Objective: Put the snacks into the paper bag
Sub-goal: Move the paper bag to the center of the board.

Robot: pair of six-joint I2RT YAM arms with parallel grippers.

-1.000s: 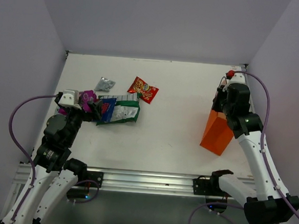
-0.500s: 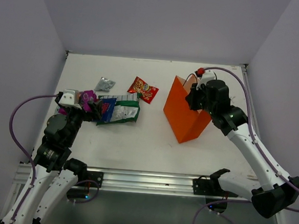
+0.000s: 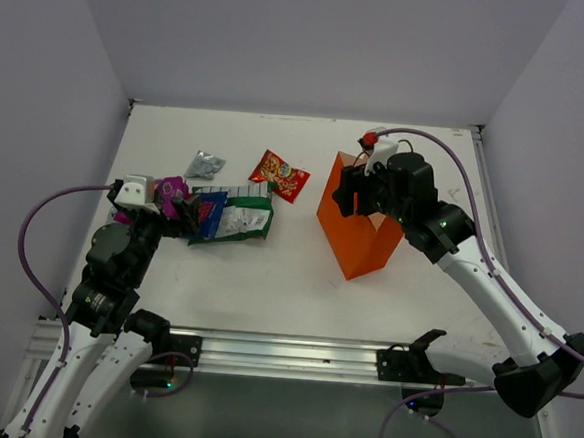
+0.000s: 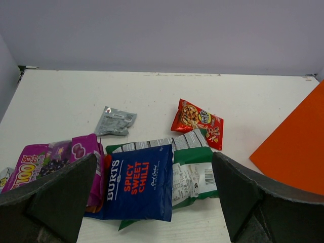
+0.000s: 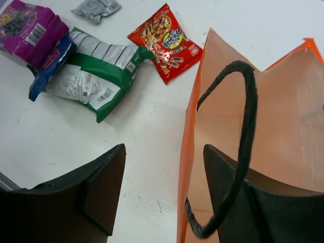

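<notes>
The orange paper bag (image 3: 359, 234) stands upright right of centre, its mouth open upward. My right gripper (image 3: 359, 189) is open over its left rim (image 5: 188, 152): one finger sits inside the bag, the other outside, and a black cord handle (image 5: 244, 147) loops past. The snacks lie in a cluster at the left: red (image 3: 279, 175), silver-grey (image 3: 205, 164), green-and-white (image 3: 244, 217), dark blue (image 4: 137, 187) and magenta (image 4: 50, 159). My left gripper (image 4: 157, 197) hovers wide open over the blue packet with nothing in it.
The grey side walls stand close to both table edges. The metal rail (image 3: 283, 354) with the arm bases runs along the near edge. Bare white tabletop (image 3: 288, 269) lies between the packets and the bag.
The right arm carried the bag from the far right edge towards the centre and stood it there, then its jaws opened off the rim. The left arm has not moved.
</notes>
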